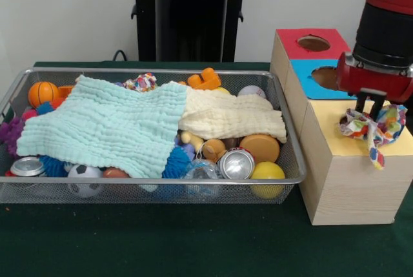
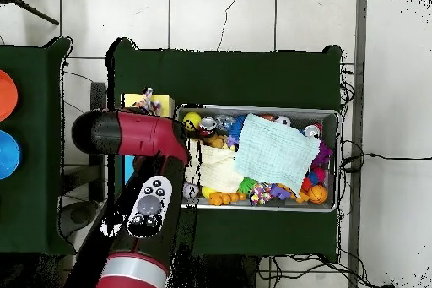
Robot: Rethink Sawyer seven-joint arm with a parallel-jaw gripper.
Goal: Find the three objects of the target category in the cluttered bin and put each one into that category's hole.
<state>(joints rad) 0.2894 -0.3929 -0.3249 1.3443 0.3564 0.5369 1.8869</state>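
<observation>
My gripper (image 1: 373,110) hangs over the yellow top (image 1: 328,121) of the nearest wooden box and is shut on a printed cloth ball (image 1: 369,130), whose tail hangs over the box's front edge. The cloth and gripper hide the hole. In the overhead view the cloth (image 2: 150,99) shows on the yellow box (image 2: 135,102), and the arm covers the gripper. A second printed cloth ball (image 1: 141,83) lies at the far side of the wire mesh bin (image 1: 161,180), also in the overhead view (image 2: 272,192). No third one shows.
A mint towel (image 1: 103,125) and a cream towel (image 1: 226,115) cover much of the bin's clutter of balls, cans and toys. The blue-topped box (image 1: 308,88) and red-topped box (image 1: 292,46) stand behind the yellow one, right of the bin.
</observation>
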